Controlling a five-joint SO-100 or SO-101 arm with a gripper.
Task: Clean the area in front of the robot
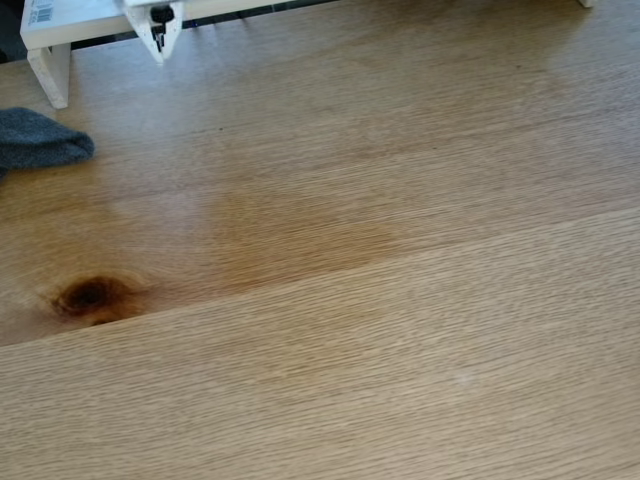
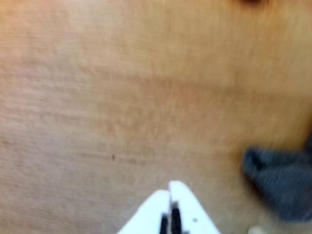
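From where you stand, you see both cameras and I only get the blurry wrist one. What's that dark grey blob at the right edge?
Observer: In the fixed view it's a dark grey cloth, crumpled on the wooden tabletop at the left edge, apart from the fingers.
Visitor: And the dark smudge at my top edge?
Observer: Most likely the dark brown knot in the wood, sitting just above a long plank seam.
Visitor: Is anything behind the arm?
Observer: Yes, a white frame with a barcode label stands at the table's far edge, next to the white gripper, whose fingers look closed.
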